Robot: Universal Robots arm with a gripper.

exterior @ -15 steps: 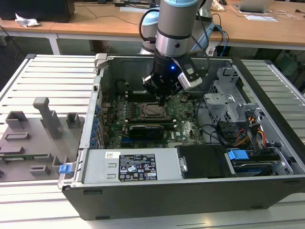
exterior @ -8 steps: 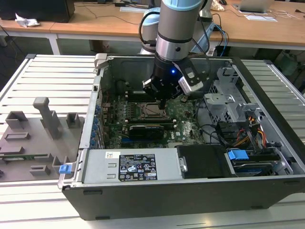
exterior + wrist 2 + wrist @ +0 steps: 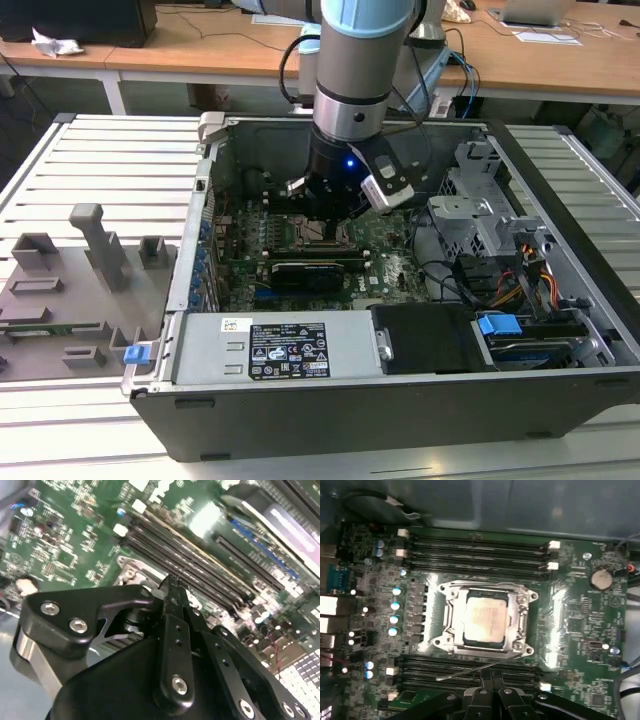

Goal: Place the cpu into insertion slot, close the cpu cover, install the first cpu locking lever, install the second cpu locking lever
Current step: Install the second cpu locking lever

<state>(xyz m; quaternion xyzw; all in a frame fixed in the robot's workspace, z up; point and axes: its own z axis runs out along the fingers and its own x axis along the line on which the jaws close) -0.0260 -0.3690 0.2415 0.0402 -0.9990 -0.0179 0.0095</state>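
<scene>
While its fingers are pressing together with nothing between them, the end effector [image 3: 492,690] is hovering by the socket's edge. Beyond, the cpu [image 3: 486,619] is sitting in the insertion slot [image 3: 451,609], the cpu cover [image 3: 521,611] framing it at centre frame.

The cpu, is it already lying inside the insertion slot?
Yes, the cpu lies flat inside the insertion slot in the first wrist view.

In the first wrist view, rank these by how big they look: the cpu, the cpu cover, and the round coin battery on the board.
Largest to smallest:
1. cpu cover, the silvery frame around the chip
2. cpu, seated inside that frame
3. coin battery, clearly the smallest
</scene>
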